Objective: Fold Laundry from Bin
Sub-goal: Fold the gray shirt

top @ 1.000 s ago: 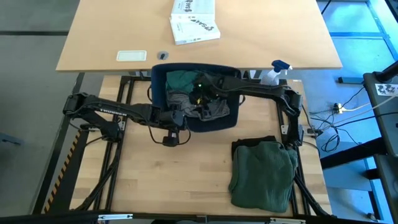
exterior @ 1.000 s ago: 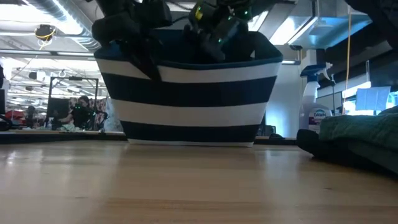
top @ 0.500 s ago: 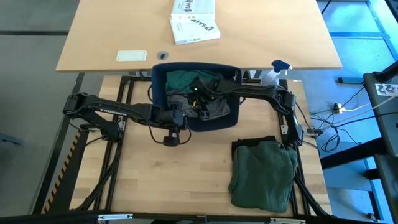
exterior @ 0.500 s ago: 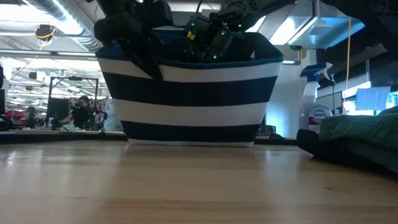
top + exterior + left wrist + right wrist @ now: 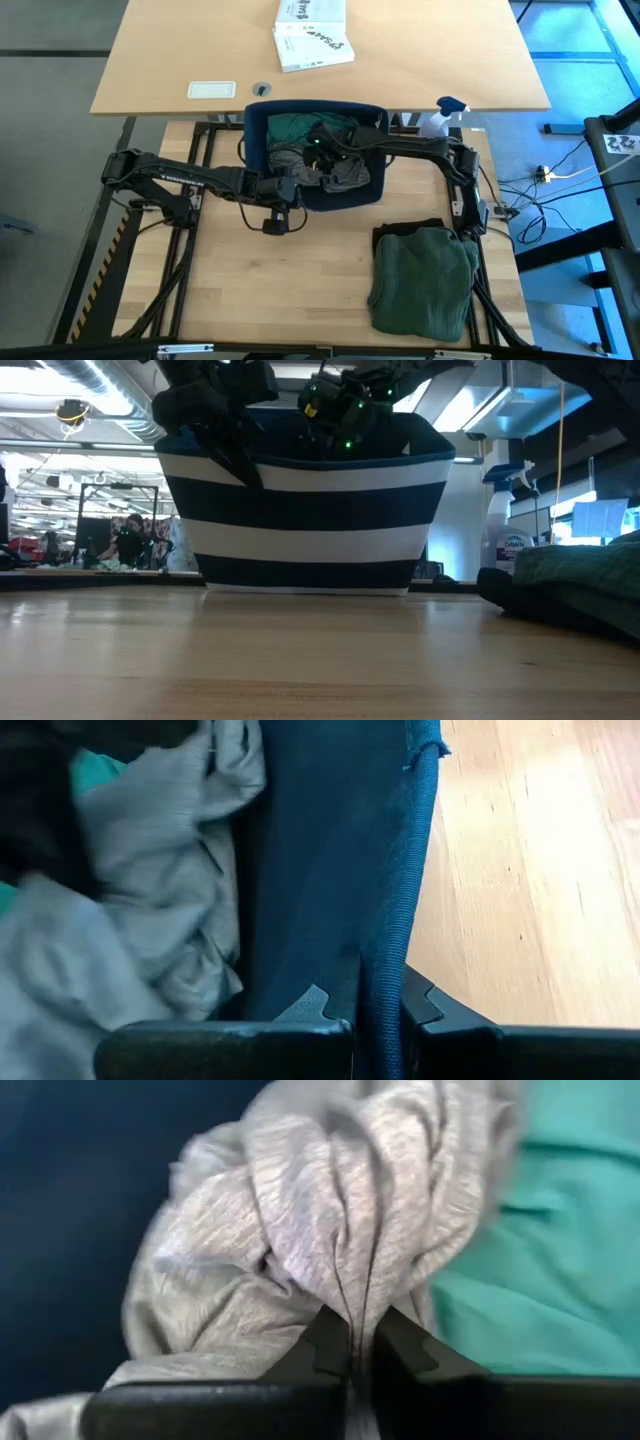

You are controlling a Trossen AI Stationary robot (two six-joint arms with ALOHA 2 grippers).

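The right gripper (image 5: 360,1350) is now pinching shut on the light grey garment (image 5: 330,1230) inside the bin (image 5: 340,198) — open moments ago. The left gripper (image 5: 378,1010) is clamping the bin's near-left wall — holding still there.

Both arms are dark, near black, built of long slim links joined by chunky round joints. The left arm (image 5: 185,180) carries pale lettering along its forearm link. The right arm (image 5: 425,150) shows small green lights near its wrist, and thin black cables trail beside its base.
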